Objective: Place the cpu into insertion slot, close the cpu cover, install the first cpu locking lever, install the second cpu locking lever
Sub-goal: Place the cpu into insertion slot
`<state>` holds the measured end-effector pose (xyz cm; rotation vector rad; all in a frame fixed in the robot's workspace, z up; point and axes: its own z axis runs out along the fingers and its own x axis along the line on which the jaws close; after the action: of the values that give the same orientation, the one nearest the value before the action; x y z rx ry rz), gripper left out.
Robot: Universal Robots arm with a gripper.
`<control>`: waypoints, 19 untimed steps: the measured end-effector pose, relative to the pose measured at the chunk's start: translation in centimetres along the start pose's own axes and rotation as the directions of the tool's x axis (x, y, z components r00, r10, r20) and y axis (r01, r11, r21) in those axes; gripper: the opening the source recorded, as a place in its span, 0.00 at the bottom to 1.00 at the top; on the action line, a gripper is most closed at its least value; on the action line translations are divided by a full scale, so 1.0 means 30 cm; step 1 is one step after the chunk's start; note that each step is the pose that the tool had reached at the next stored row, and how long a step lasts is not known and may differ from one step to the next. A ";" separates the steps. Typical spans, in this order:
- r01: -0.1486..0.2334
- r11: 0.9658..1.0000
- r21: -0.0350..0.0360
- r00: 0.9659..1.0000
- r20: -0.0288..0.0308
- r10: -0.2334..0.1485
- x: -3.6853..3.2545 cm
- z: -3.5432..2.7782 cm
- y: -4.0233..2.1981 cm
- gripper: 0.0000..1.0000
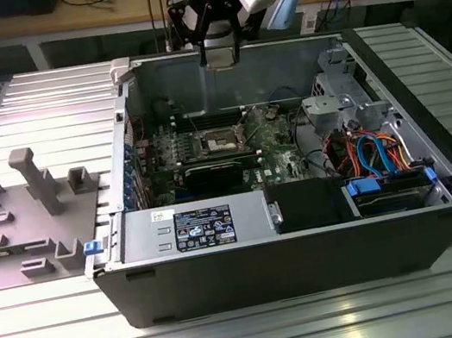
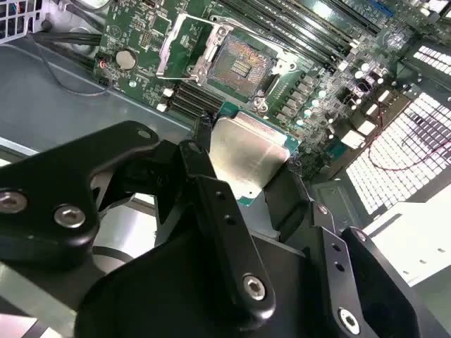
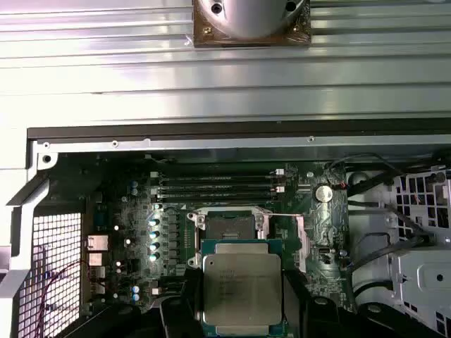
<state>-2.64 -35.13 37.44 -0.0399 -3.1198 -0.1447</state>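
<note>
Exterior view, from its left to its right: a grey plastic parts holder (image 1: 36, 207) sat near the left edge of the ribbed aluminium bench (image 1: 254, 330). An open black computer case (image 1: 293, 253) stood mid-bench. The black two-finger gripper (image 1: 218, 48) hung over the case's far wall, well above the green motherboard (image 1: 276, 129).

The pincer was clamped on the cpu (image 2: 246, 158), a flat, near-square chip with a silvery-grey metal lid on a green base. One black finger (image 2: 194, 165) pressed on each of two opposite edges. The chip was in the air, apart from the open square insertion slot (image 2: 239, 67), which lay just beside the black memory slots (image 3: 215, 186) near the board's middle. The cpu cover (image 2: 184, 49), a thin silvery windowed frame, stood swung up off the slot on the side toward the round coin cell (image 2: 127, 60).

Orientation: metal lid up, and the face roughly parallel to the board, as far as we could judge. In the first wrist view the chip (image 3: 242, 285) looked slightly longer across the memory slots than along them. Its edges ran square to the slot's edges.

Our judgement for a good placement: centre over the slot, keep the chip level, match its keying, lower straight and release only once it is seated flat. Avoid sliding over the contacts, and keep clear of the raised cover.
</note>
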 end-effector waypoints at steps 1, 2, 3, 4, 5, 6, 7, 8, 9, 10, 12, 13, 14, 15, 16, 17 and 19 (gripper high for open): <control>0.000 1.000 0.000 1.000 0.000 0.000 0.003 0.000 0.000 0.55; 0.000 1.000 0.000 1.000 0.000 0.000 0.006 0.000 0.000 0.55; 0.000 1.000 0.000 1.000 0.000 0.000 0.006 0.001 0.000 0.55; 0.000 1.000 0.000 1.000 0.000 0.000 0.007 0.003 0.000 0.55; 0.000 1.000 0.000 1.000 0.000 0.000 0.007 0.004 -0.001 0.55; 0.000 1.000 0.000 1.000 0.000 0.000 0.007 0.005 -0.001 0.55; 0.000 1.000 0.000 1.000 0.000 0.000 0.007 0.005 -0.001 0.55; 0.000 1.000 0.000 1.000 0.000 0.000 0.007 0.006 -0.001 0.55; 0.000 1.000 0.000 1.000 0.000 0.000 0.008 0.007 -0.001 0.55; 0.000 1.000 0.000 1.000 0.000 0.000 0.008 0.007 -0.001 0.55; 0.000 1.000 0.000 1.000 0.000 0.000 0.008 0.009 -0.001 0.55; 0.000 1.000 0.000 1.000 0.000 0.000 0.008 0.009 -0.001 0.55; 0.000 1.000 0.000 1.000 0.000 0.000 0.008 0.009 -0.001 0.55; 0.000 1.000 0.000 1.000 0.000 0.000 0.008 0.010 -0.001 0.55; 0.000 1.000 0.000 1.000 0.000 0.000 0.008 0.011 -0.001 0.55; 0.000 1.000 0.000 1.000 0.000 0.000 0.008 0.011 -0.001 0.55; 0.000 1.000 0.000 1.000 0.000 0.000 0.007 0.012 -0.001 0.55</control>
<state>-2.87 -35.13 37.08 -0.0399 -3.1197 -0.1447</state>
